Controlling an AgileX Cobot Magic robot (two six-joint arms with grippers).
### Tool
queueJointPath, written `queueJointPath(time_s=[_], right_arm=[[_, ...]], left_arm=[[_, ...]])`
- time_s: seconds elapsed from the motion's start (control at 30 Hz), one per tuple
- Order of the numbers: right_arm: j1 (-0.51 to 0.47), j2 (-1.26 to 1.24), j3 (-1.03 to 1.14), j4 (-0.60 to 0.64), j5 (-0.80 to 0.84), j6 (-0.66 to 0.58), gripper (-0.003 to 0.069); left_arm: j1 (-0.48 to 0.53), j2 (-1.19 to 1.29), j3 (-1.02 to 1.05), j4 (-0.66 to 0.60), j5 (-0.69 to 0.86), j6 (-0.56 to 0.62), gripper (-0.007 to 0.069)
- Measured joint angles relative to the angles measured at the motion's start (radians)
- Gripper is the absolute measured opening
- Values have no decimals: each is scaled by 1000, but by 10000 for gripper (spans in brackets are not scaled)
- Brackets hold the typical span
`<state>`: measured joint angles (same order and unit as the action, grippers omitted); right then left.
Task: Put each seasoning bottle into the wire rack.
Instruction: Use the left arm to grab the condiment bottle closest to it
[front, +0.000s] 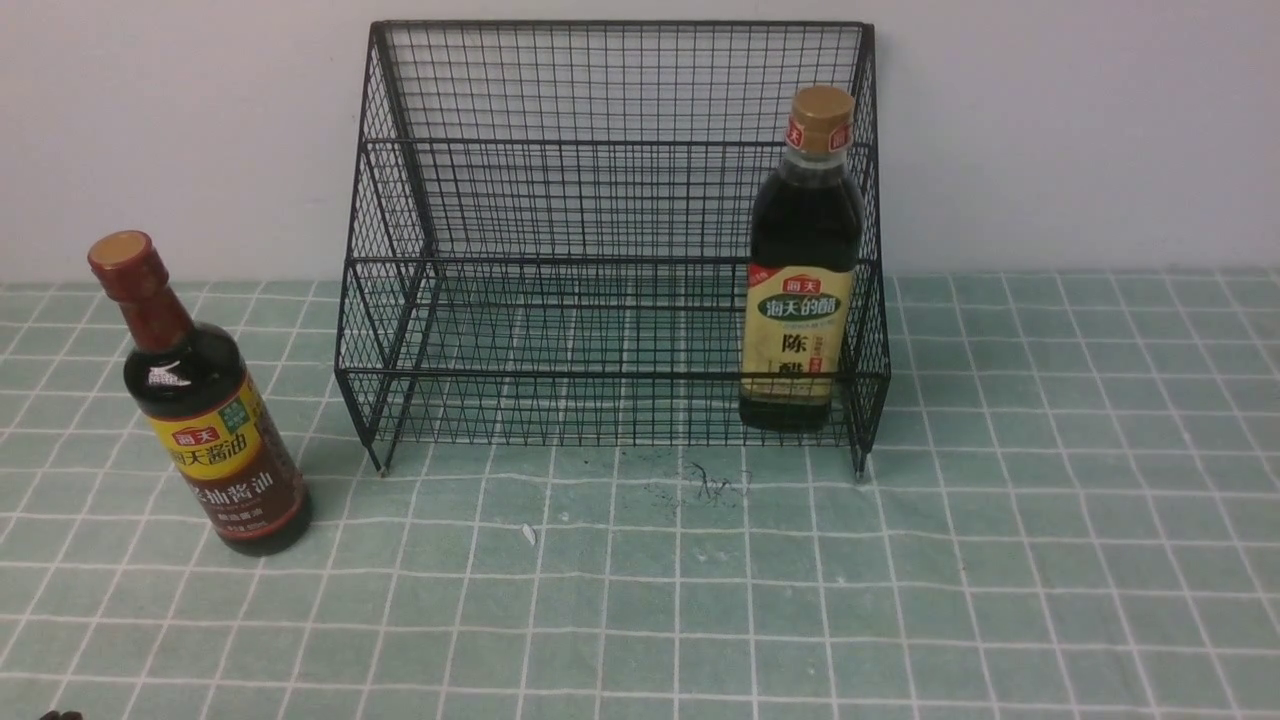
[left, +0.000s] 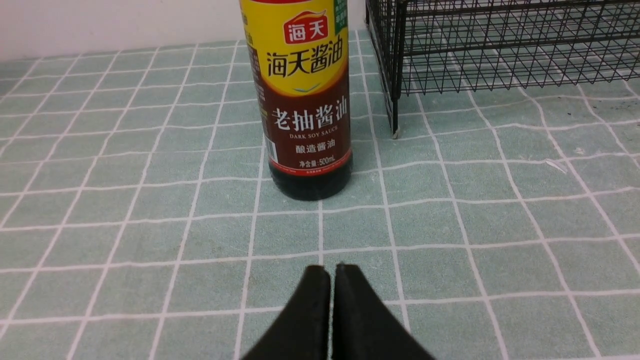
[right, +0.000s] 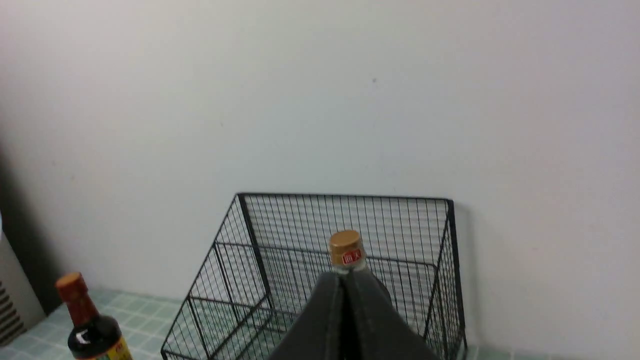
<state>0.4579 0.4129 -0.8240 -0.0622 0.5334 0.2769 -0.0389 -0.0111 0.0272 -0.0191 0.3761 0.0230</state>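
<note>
The black wire rack (front: 610, 200) stands against the back wall. The gold-capped bottle with the cream label (front: 803, 270) stands upright in the rack's lower tier at its right end. The round bottle with the red neck wrap (front: 205, 415) stands on the cloth left of the rack. My left gripper (left: 332, 267) is shut and empty, low over the cloth a short way before this bottle (left: 305, 100). My right gripper (right: 344, 276) is shut and empty, held high and away from the rack (right: 345, 235), with the gold cap (right: 346, 248) showing just past its tips.
A green cloth with a white grid (front: 700, 580) covers the table. A small dark scribble (front: 715, 485) marks it before the rack. A plain white wall (front: 1080, 130) stands right behind the rack.
</note>
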Motion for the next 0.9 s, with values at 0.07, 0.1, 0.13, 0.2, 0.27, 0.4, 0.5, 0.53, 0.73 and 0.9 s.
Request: queueJointPath(time_s=[0.07,0.1,0.13,0.2,0.27,0.4,0.5,0.53,0.73,0.9], right_arm=[[0,-32,74,0,-100,0,-13],[0,-39,93,0,-115,0,-13],[0,-45,114,0,-126,0,-13],[0,-48,149,0,-134,0,-14],[0,-48,173,-11,-135,-2,-14],[0,-48,215,-67,-138,-18,-15],[-9,-61,250,-113,-144,-23,-15],[-37,-81,277,-126,-146,-23,-15],[-261,-186,471,-144,-148,-2,-15],[-361,-280,659,-153,-148,-1,-15]], left_arm=[[0,0,0,0,0,0,-6],[0,0,0,0,0,0,-6],[0,0,0,0,0,0,-6],[0,0,0,0,0,0,-6],[0,0,0,0,0,0,-6],[0,0,0,0,0,0,-6],[0,0,0,0,0,0,-6],[0,0,0,0,0,0,-6],[0,0,0,0,0,0,-6],[0,0,0,0,0,0,-6]])
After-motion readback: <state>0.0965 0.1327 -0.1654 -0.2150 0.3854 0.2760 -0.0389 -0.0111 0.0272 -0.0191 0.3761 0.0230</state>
